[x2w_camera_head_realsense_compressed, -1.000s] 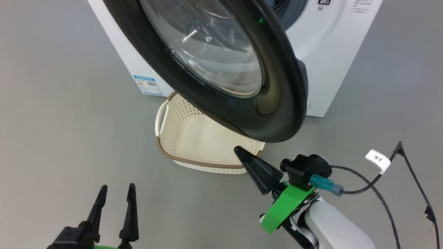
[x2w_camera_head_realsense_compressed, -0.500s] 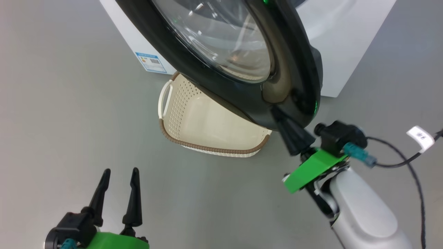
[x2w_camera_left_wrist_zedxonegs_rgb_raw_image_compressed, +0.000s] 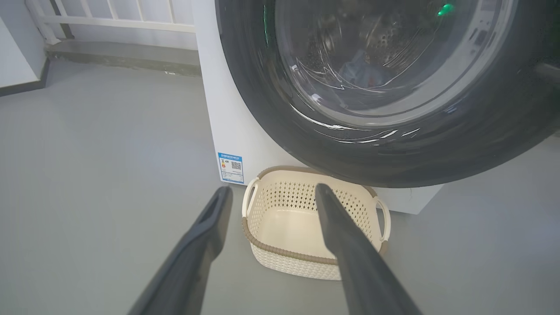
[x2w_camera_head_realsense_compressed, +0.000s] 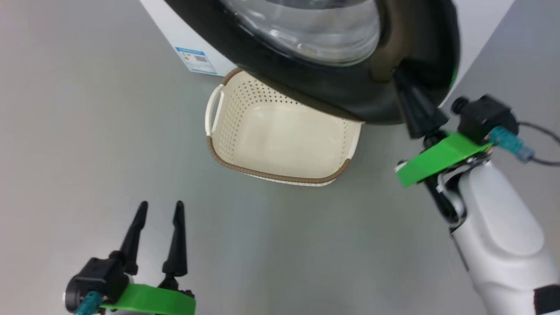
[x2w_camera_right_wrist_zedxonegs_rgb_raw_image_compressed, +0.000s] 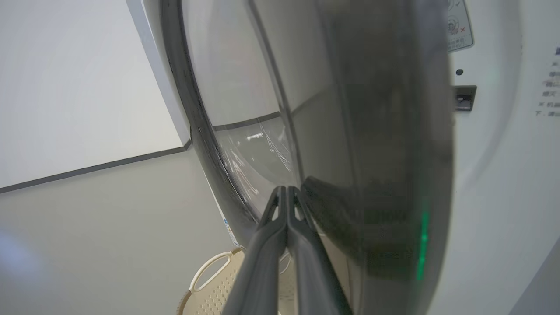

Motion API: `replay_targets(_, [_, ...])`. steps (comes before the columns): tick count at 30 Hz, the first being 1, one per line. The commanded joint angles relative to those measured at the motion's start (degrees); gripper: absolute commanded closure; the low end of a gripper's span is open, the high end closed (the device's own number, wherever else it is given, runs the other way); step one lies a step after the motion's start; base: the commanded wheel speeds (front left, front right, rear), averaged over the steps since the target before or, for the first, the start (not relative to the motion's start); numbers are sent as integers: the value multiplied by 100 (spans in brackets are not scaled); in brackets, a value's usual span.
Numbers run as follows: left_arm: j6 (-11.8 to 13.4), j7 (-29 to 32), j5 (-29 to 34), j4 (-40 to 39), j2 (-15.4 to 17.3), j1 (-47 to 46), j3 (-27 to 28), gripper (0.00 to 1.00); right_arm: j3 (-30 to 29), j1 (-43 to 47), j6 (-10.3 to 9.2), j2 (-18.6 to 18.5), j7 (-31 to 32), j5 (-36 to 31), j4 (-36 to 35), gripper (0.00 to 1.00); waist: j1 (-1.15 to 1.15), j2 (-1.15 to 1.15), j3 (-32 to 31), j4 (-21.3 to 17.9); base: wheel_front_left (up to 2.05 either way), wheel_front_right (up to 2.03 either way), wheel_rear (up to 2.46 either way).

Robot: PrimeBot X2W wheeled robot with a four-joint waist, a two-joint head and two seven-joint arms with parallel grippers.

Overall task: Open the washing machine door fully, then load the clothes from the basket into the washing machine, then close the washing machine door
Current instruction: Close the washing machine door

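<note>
The washing machine door (x2w_camera_head_realsense_compressed: 332,87), black-rimmed with a clear glass bowl, stands ajar above the basket (x2w_camera_head_realsense_compressed: 262,175). My right gripper (x2w_camera_head_realsense_compressed: 399,73) is shut, its tips against the door's outer rim at the right; the right wrist view shows the closed tips (x2w_camera_right_wrist_zedxonegs_rgb_raw_image_compressed: 286,189) touching the door (x2w_camera_right_wrist_zedxonegs_rgb_raw_image_compressed: 385,175). The cream basket is empty on the floor before the white washing machine (x2w_camera_head_realsense_compressed: 183,35). Through the door glass in the left wrist view a bluish bit of the clothes (x2w_camera_left_wrist_zedxonegs_rgb_raw_image_compressed: 356,70) lies in the drum. Low at the left, my left gripper (x2w_camera_head_realsense_compressed: 161,204) is open and empty, short of the basket (x2w_camera_left_wrist_zedxonegs_rgb_raw_image_compressed: 284,251).
Grey floor lies all around. A blue label sticker (x2w_camera_head_realsense_compressed: 195,59) marks the machine's lower left corner. A black cable (x2w_camera_head_realsense_compressed: 540,162) trails from my right wrist. A white railing (x2w_camera_left_wrist_zedxonegs_rgb_raw_image_compressed: 109,19) and a low step stand behind the machine at the left.
The head view has shifted. My shut right gripper has moved sideways at the door's rim, and the door has swung round toward the machine front. The left gripper stays open.
</note>
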Motion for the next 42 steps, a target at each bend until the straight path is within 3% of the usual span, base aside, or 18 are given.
replay_targets(1, [-10, -37, -46, -109, 55, -127, 153, 0, 55, -125, 7, 16, -27, -115, -114, 100, 0, 0, 43, 88, 0, 0, 0])
replay_targets(11, [24, -37, -184, -138, 55, -186, -134, 0, -301, -946, 7, -398, -27, -264, 424, 100, 0, 0, 312, 416, 0, 0, 0])
replay_targets(21, [9, -37, -261, -143, 55, -307, -280, 0, -882, -1667, 7, -392, -27, -552, 920, 100, 0, 0, 583, 537, 0, 0, 0])
replay_targets(31, [-45, -37, -286, -115, 55, -510, -477, 0, -1097, -2584, 7, -490, -27, -1009, 1597, 100, 0, 0, 807, 707, 0, 0, 0])
replay_targets(42, [-60, -37, -318, -118, 55, -589, -537, 0, -1533, -3012, 7, -478, -27, -1361, 1970, 100, 0, 0, 922, 695, 0, 0, 0])
